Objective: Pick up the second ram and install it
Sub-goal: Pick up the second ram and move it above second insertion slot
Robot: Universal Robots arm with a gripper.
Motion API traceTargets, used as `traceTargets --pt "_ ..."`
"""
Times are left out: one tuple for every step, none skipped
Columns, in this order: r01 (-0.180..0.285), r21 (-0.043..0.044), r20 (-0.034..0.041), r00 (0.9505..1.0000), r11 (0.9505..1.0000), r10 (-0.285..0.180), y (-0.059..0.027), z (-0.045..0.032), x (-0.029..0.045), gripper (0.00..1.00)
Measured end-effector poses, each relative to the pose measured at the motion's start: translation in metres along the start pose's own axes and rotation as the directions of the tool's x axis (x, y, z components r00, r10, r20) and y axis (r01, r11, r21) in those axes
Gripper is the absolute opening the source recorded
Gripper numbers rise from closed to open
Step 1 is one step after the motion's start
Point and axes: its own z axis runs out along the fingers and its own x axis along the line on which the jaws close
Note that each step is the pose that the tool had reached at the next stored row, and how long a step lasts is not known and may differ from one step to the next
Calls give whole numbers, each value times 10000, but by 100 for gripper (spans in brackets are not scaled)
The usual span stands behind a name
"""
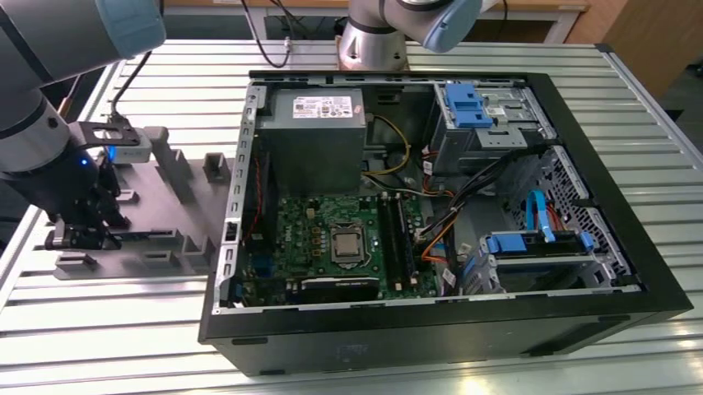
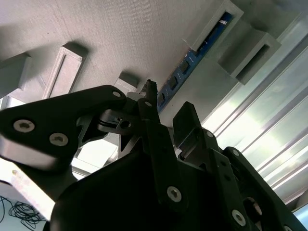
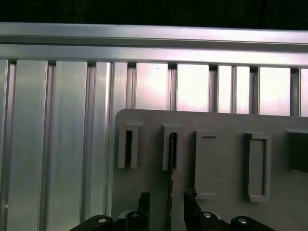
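Pincer (image 3: 167, 206) is hanging over the grey fixture plate (image 3: 221, 120) on the tabletop (image 3: 57, 144). Jaws are parted and gripping nothing. They are straddling the second ram (image 3: 171, 166), which is standing on edge in its fixture block (image 3: 179, 149). The stick is looking roughly centred. My judgement: closing squarely on the board faces and lifting straight along the slot should avoid racking it.

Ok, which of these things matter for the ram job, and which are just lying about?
Job: second ram, standing in the grey fixture; gripper straddling it; memory slots.
Just there: power supply; blue drive caddies; cables.
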Motion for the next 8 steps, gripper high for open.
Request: traceTargets --pt "0 0 0 10000 10000 0 0 0 0 41" --pt "0 1 0 10000 10000 0 0 1 0 40" --pt "0 2 1 10000 10000 0 0 1 0 40" --pt "0 4 2 10000 10000 0 0 2 0 33" --pt "0 5 2 10000 10000 0 0 2 0 33" --pt "0 5 2 10000 10000 0 0 2 0 33" --pt "0 5 2 10000 10000 0 0 3 0 33" --pt "0 6 2 10000 10000 0 -1 6 -1 33"
